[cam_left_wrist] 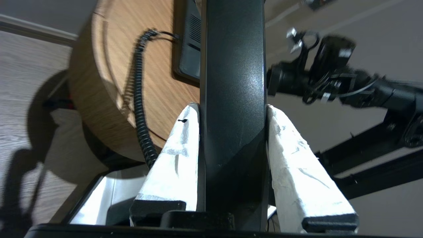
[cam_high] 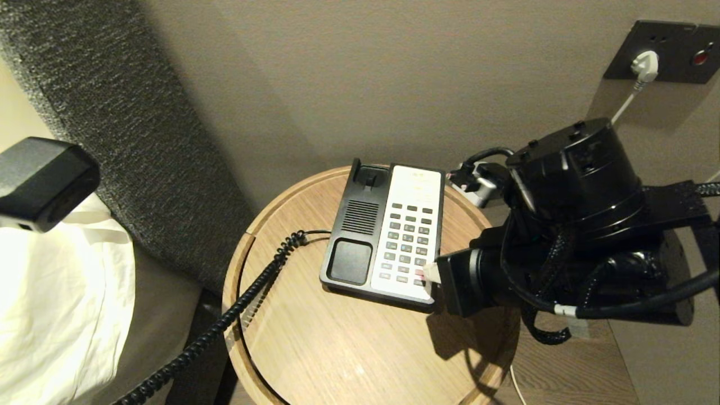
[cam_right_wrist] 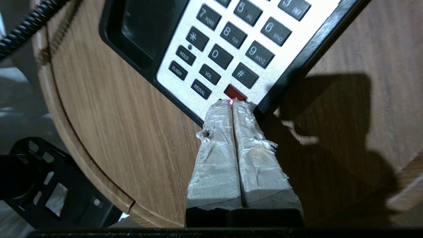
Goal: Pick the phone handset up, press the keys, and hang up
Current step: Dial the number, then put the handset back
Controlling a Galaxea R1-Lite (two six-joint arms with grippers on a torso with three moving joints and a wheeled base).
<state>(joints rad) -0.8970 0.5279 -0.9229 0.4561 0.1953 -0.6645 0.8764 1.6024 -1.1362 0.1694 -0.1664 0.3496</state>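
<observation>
- Right gripper (cam_right_wrist: 232,103) has its two taped fingers pressed flat together, nothing between them, and the tips sit right at the red key (cam_right_wrist: 235,93) in the bottom corner of the keypad. You only get that detail from the right wrist view; from the head view the gripper (cam_high: 431,273) is just a white tip poking out at the near edge of the phone base (cam_high: 388,233).
- The phone handset (cam_left_wrist: 233,82) only shows one end at the left edge of the head view, where the cradle on the base is bare. The left wrist view has it: the left gripper (cam_left_wrist: 232,110) is clamped on it, one white padded finger (cam_left_wrist: 180,155) tight on each side of the glossy black body.
- The coiled cord (cam_high: 247,295) runs from the side of the base across the round wooden counter (cam_high: 337,349) and off its edge, down toward the left gripper.
- The left wrist view also catches the right arm (cam_left_wrist: 327,81) beyond the handset, hanging over the counter.
- Head view alone shows the wall socket plate (cam_high: 666,50) with a white plug (cam_high: 645,64).
</observation>
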